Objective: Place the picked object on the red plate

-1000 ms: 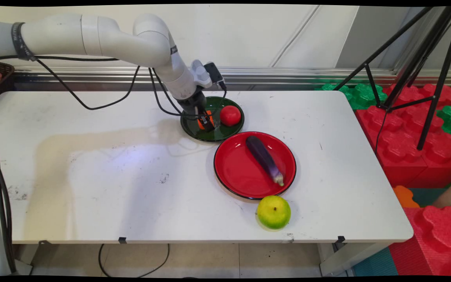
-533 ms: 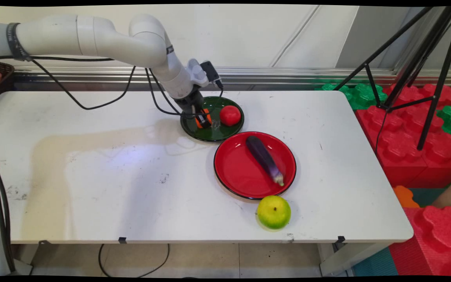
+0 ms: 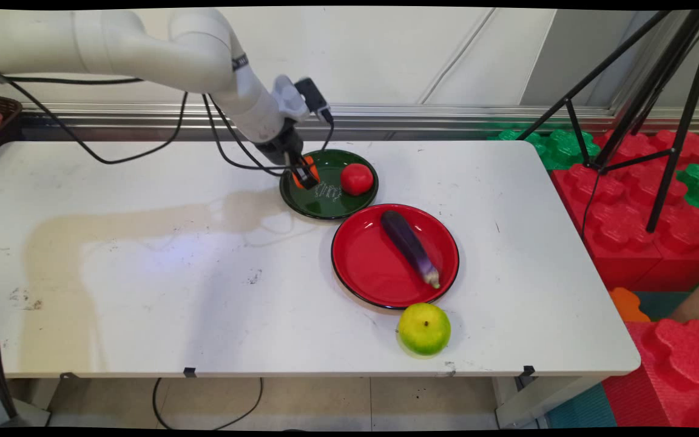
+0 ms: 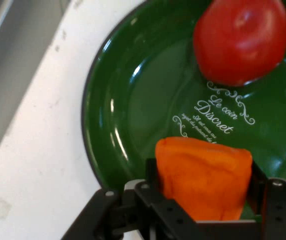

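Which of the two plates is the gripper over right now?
The green plate, the far one with the tomato on it; the gripper holds an orange piece above its left rim. The red plate holds the eggplant.

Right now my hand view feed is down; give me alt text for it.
The gripper is shut on an orange block, held above a green plate. A red tomato sits on the plate's far side, beside white lettering that reads "Le coin Discret". White table shows to the left.
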